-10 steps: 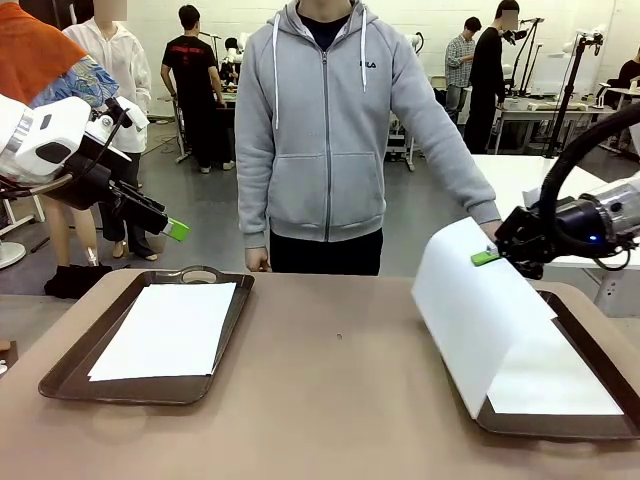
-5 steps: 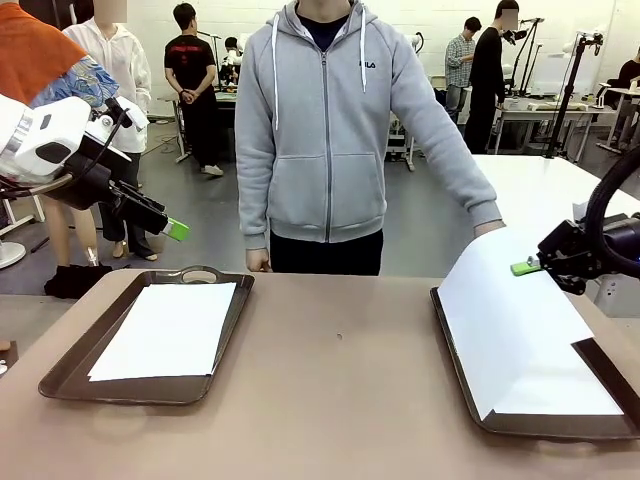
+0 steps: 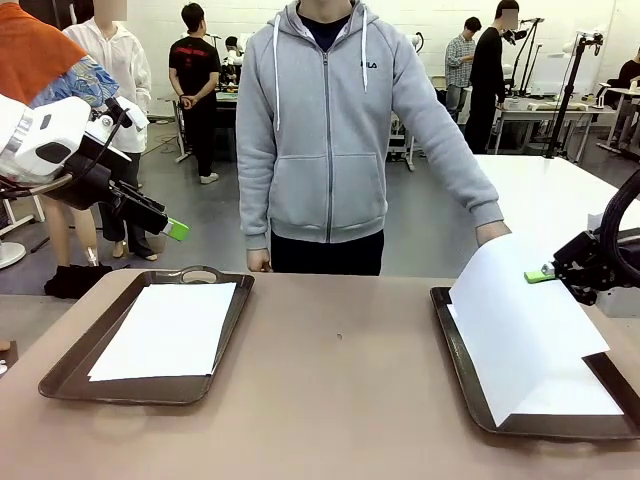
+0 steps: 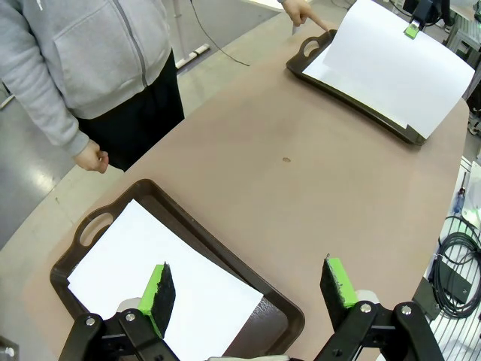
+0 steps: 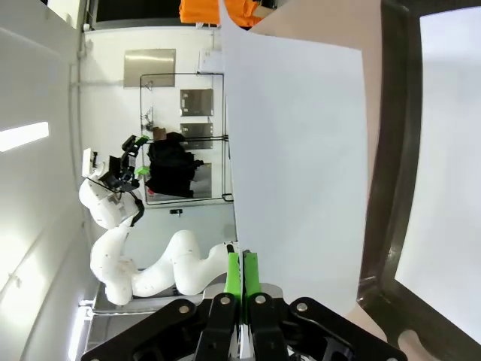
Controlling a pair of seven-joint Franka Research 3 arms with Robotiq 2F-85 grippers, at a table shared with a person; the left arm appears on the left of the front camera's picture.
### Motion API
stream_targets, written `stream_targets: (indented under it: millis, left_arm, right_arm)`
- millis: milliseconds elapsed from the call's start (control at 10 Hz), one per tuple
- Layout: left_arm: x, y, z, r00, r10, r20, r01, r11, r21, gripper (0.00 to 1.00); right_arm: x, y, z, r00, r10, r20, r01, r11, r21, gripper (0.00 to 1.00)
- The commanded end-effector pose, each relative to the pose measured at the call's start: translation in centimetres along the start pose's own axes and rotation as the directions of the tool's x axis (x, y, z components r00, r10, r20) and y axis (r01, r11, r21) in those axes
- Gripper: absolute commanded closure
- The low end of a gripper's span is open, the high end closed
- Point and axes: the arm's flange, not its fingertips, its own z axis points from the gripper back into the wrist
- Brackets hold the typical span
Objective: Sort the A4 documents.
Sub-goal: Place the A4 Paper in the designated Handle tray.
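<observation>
One A4 document (image 3: 170,328) lies flat in the left dark brown tray (image 3: 62,376). My left gripper (image 3: 172,229) hangs open, high above that tray's far left corner; in the left wrist view its fingers (image 4: 158,289) frame the same sheet (image 4: 128,263) from above. My right gripper (image 3: 540,274) is shut on the right edge of a second sheet (image 3: 520,325), holding it slanted over the right tray (image 3: 455,345). Another white sheet (image 3: 592,396) lies in that tray beneath it. The right wrist view has the pads (image 5: 243,274) pinched on the raised sheet (image 5: 301,143).
A person in a grey hoodie stands at the far side of the table, one hand (image 3: 492,233) near the right tray's far edge and the other hand (image 3: 258,262) by the left tray's handle. Bare brown tabletop (image 3: 340,380) lies between the trays.
My right gripper has moved right and slightly down with the sheet, which has swung from the tray's left edge to lean over the tray. The left arm has not moved.
</observation>
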Motion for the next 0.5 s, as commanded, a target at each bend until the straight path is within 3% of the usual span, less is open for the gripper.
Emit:
stream_targets:
  millis: [0,400]
  left_arm:
    - [-0.1,0.0,-0.1,1.0,-0.011,-0.002,0.011,1.0,0.001,0.0]
    - [-0.1,0.0,-0.1,1.0,-0.011,-0.002,0.011,1.0,0.001,0.0]
  right_arm:
    - [1.5,-1.3,0.1,1.0,-0.002,0.004,0.001,0.997,0.075,0.99]
    - [3.5,-2.0,0.1,1.0,0.004,-0.013,-0.002,0.996,0.085,0.99]
